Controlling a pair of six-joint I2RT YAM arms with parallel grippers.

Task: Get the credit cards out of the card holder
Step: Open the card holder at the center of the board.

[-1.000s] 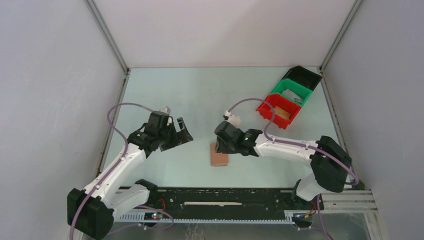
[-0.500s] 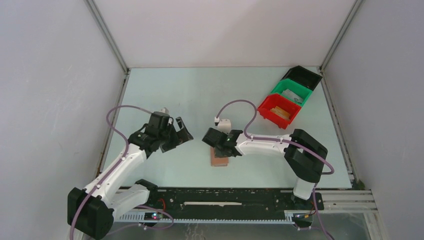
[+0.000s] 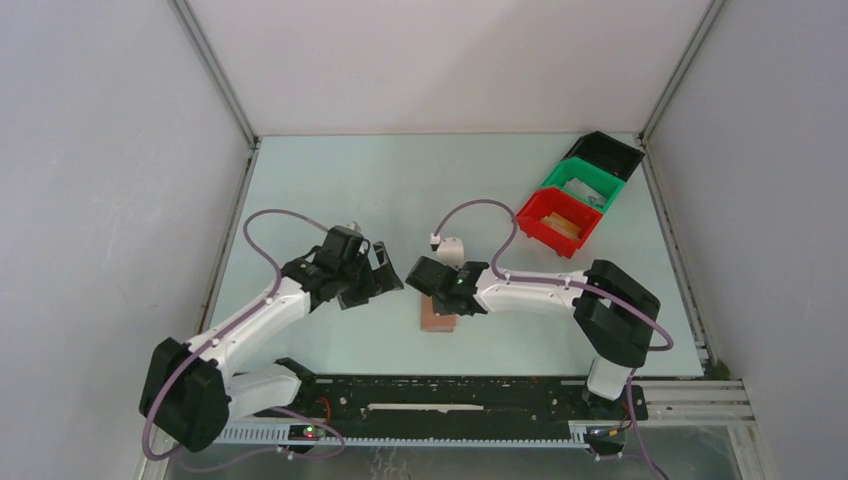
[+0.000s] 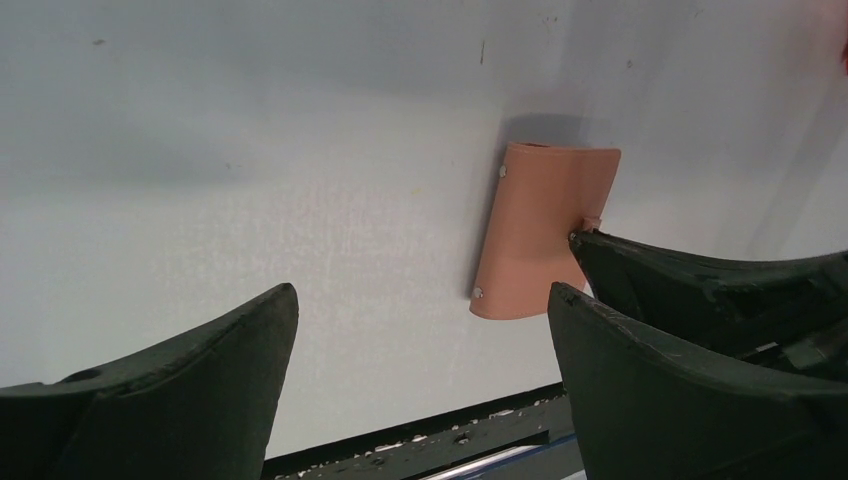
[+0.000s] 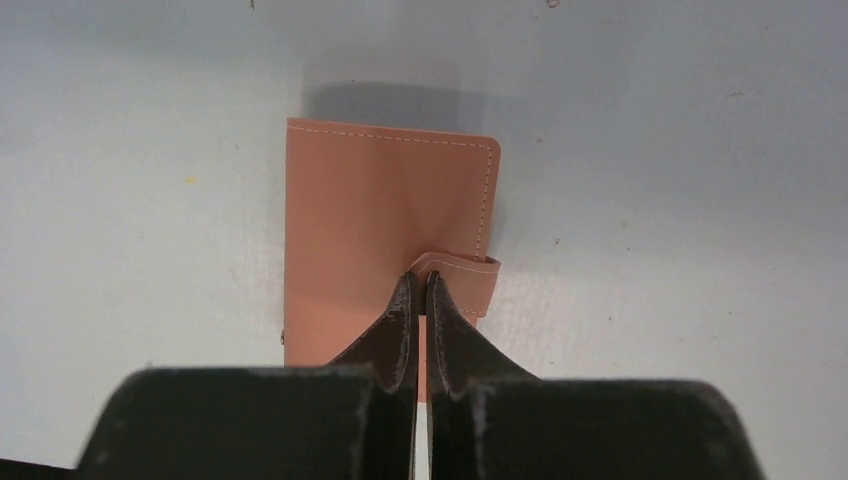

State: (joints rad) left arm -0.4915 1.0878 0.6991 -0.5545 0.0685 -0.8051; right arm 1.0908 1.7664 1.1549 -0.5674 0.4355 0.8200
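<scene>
The card holder is a brown leather wallet lying closed and flat on the pale table. Its short strap tab is folded over one edge. My right gripper is shut, and its fingertips pinch the free end of that strap tab. My left gripper hangs wide open just left of the holder and holds nothing. The right gripper's black fingers also show in the left wrist view. The credit cards are hidden inside the closed holder.
Red, green and black bins stand in a row at the back right. The black base rail runs along the near edge. Grey walls enclose the table on three sides.
My right gripper has shut at the strap tab after moving down over the holder. The left arm has swung right, closer to the holder, and stays open.
</scene>
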